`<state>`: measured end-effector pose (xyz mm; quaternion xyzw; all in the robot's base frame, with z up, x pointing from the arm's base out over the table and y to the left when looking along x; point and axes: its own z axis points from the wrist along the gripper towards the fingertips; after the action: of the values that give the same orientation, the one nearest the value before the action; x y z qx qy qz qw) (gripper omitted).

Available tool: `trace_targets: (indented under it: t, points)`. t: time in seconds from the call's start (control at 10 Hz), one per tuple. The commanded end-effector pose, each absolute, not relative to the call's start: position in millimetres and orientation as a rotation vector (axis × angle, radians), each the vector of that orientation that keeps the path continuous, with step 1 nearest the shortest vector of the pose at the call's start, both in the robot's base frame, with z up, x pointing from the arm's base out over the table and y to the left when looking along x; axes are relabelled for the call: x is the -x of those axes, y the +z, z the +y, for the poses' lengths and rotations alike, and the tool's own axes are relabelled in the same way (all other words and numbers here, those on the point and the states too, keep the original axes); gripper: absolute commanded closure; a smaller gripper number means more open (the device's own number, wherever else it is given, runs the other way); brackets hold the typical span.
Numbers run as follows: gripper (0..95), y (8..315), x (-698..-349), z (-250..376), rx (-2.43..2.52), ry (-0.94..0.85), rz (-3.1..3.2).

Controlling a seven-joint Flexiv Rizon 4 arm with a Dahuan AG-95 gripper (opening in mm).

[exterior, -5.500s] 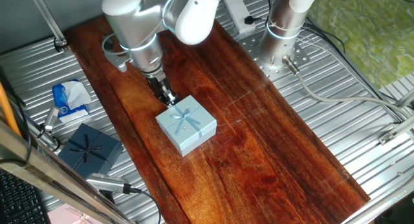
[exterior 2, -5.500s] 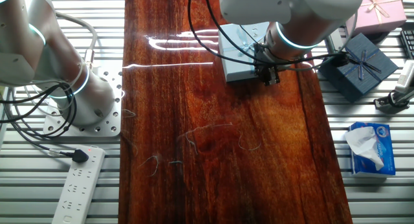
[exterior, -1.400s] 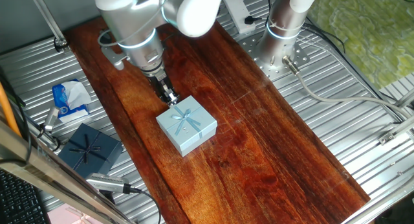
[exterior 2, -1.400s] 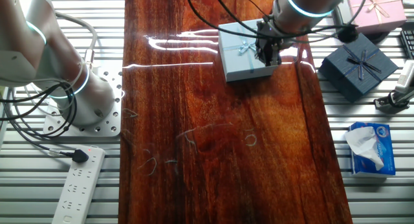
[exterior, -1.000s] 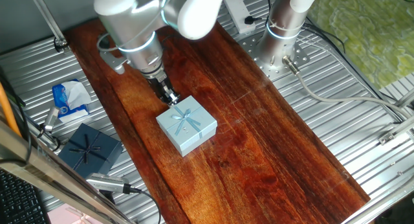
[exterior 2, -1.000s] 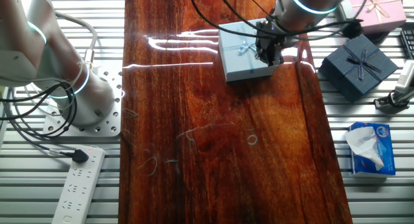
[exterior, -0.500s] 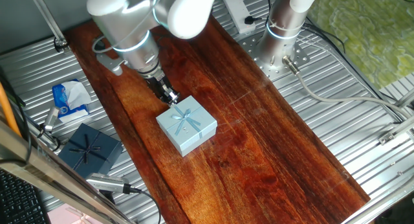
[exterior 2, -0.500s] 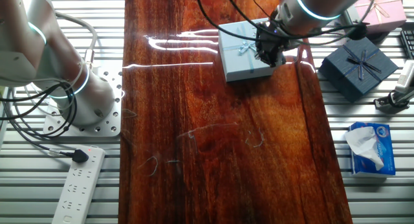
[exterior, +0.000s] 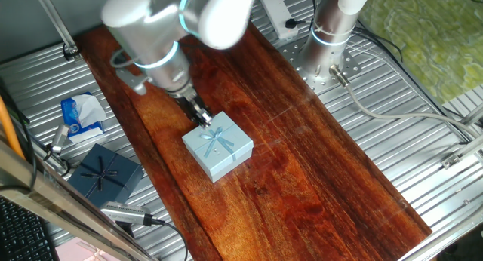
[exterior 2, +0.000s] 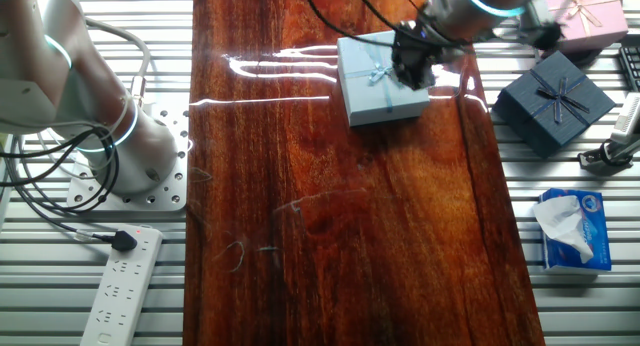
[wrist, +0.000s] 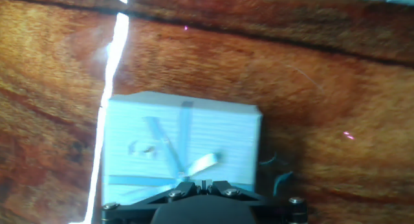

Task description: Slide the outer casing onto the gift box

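The outer casing (exterior: 217, 146) is a light blue square sleeve with a pale blue bow, lying flat on the dark wooden board. It also shows in the other fixed view (exterior 2: 380, 78) and fills the middle of the hand view (wrist: 181, 146). No separate inner gift box tray shows in any view. My gripper (exterior: 202, 119) is shut and empty, its tips in the air a little above the casing on the side nearest the arm. It also shows in the other fixed view (exterior 2: 412, 71). In the hand view the gripper (wrist: 202, 183) shows jaws closed together just above the bow.
A dark navy bow-topped box (exterior: 106, 174) and a tissue pack (exterior: 79, 116) lie on the metal table beside the board. A pink box (exterior 2: 585, 11) sits at the far corner. A second arm's base (exterior 2: 120, 136) and a power strip (exterior 2: 120, 286) stand on the other side.
The arm has leaned and the shut gripper has risen a little and moved over the casing. The casing has stayed where it was.
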<state>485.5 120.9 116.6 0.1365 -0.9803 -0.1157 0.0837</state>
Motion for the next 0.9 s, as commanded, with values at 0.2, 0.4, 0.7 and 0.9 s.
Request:
trace_targets:
  t: [0.2, 0.4, 0.7, 0.9]
  points:
    - [95.0, 116, -479, 137, -0.373, -0.345, -2.926]
    - [95.0, 115, -473, 151, -0.33, -0.34, -2.934]
    - [95.0, 115, -472, 164, -0.296, -0.337, -2.94]
    - [95.0, 116, -472, 171, -0.272, -0.335, -2.942]
